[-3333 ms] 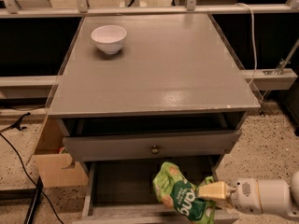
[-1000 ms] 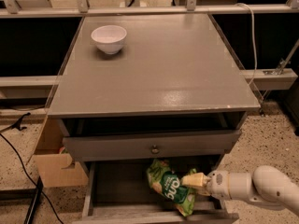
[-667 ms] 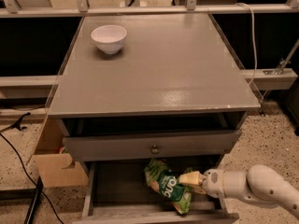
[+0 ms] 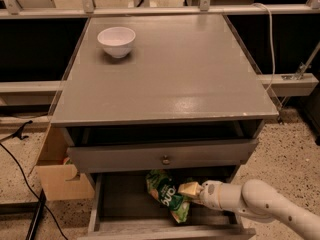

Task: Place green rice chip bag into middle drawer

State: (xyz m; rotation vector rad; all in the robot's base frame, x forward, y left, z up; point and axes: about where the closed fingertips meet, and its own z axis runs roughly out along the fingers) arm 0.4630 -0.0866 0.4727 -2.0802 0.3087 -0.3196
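While the gripper (image 4: 190,189) pinches the green rice chip bag (image 4: 165,191) by its right edge, the bag sits low inside the open middle drawer (image 4: 120,199). It looks light, crinkly and slippery to me, best held by a crimped edge.
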